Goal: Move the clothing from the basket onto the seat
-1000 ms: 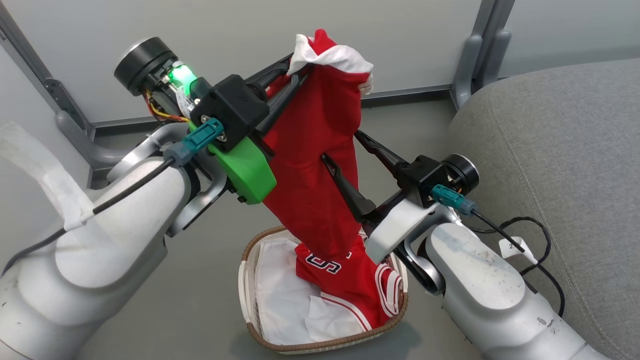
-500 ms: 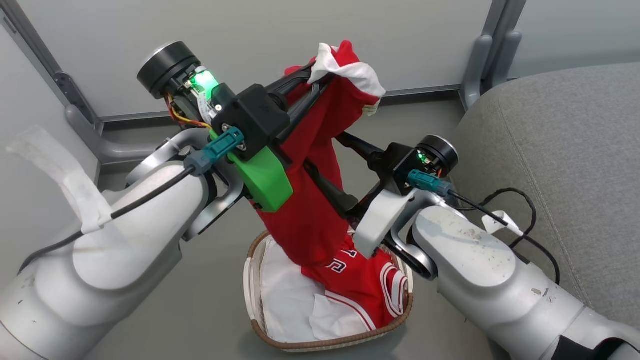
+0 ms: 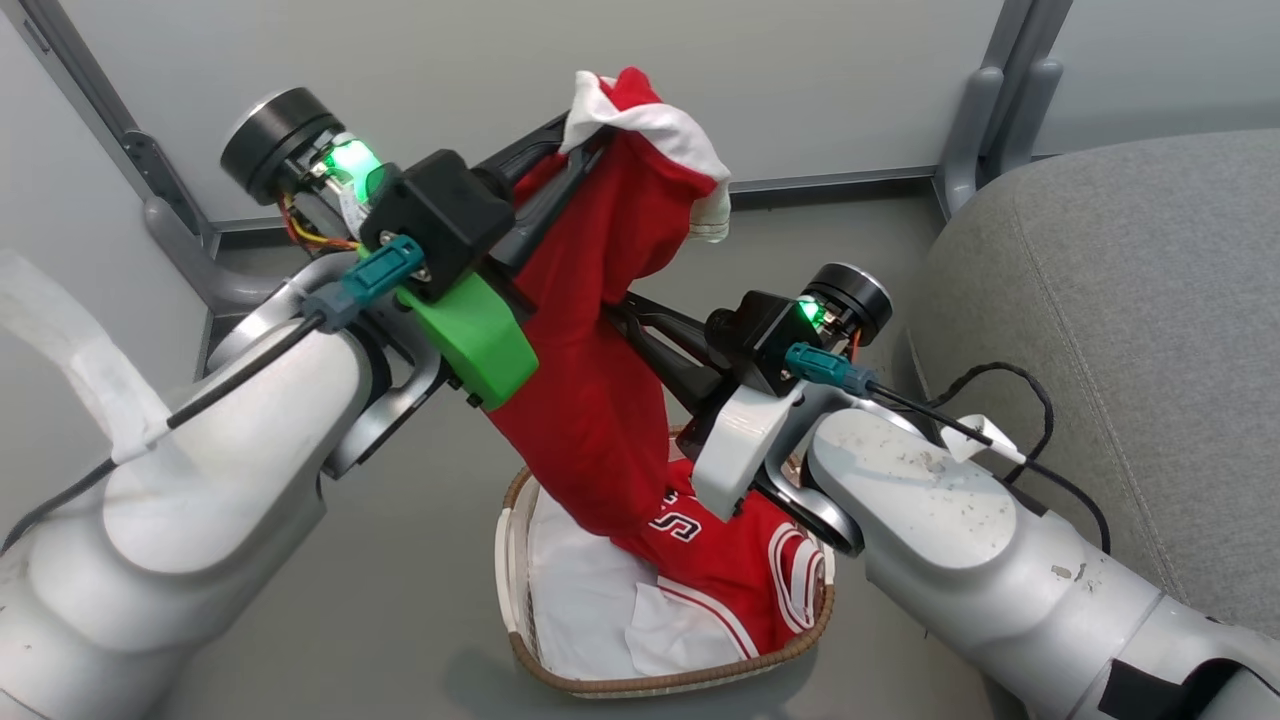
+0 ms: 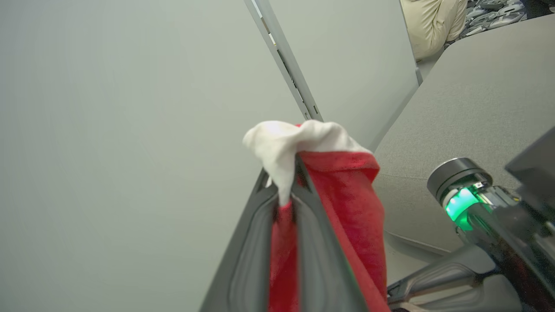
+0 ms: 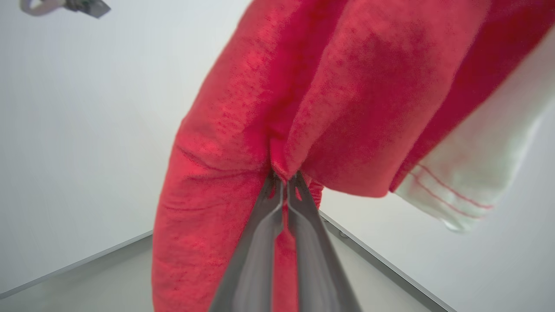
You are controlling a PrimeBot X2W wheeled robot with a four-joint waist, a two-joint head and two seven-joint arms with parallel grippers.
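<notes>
Clothing point(image 3: 600, 420), clamped by left gripper point(image 4: 287, 190) and right gripper point(image 5: 284, 182) alike, trails (head view) into basket point(image 3: 640, 686).

left arm point(image 3: 200, 470), right arm point(image 3: 950, 510) raised; jaws clamped

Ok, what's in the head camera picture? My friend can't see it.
The left gripper pinches the top of red clothing and the right gripper its middle, holding it up over a white basket, where its bottom end lies. A grey seat is at the right.
</notes>
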